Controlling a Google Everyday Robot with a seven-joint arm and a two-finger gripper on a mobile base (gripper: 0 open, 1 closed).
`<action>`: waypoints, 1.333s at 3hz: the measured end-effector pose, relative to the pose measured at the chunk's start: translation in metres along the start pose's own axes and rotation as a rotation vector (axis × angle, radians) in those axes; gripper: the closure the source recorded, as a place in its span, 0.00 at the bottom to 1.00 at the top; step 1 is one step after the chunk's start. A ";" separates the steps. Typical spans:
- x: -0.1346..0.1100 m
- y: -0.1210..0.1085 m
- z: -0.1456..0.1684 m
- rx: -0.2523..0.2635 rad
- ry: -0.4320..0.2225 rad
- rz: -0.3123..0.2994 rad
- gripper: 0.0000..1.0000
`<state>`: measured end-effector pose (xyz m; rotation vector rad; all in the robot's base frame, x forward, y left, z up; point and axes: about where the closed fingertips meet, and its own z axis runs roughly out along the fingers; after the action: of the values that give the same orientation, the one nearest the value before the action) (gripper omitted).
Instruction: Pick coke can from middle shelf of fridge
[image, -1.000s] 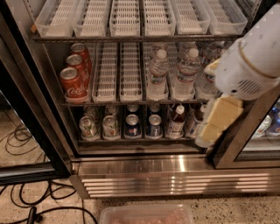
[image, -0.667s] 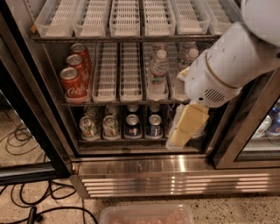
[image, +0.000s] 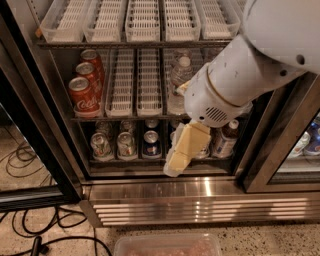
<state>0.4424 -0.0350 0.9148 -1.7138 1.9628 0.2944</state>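
Gripper is hanging low, well right of the front can; it is fully open. We are judging the can light, thin-walled, slick: grasp mid-body.

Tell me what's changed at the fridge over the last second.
The arm has swung left across the open fridge. This carried the gripper from the right side to low in front of the centre, and the arm now hides more of the water bottles. The gripper has taken hold of nothing. The three coke cans sit unmoved in the left lane of the middle shelf, and the bottom-shelf cans are as before.
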 end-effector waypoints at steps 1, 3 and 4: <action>-0.006 0.000 0.012 0.028 -0.042 0.024 0.00; -0.035 0.030 0.103 0.029 -0.225 0.185 0.00; -0.054 0.028 0.133 0.071 -0.310 0.211 0.00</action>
<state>0.4503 0.0806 0.8250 -1.3274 1.8964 0.5259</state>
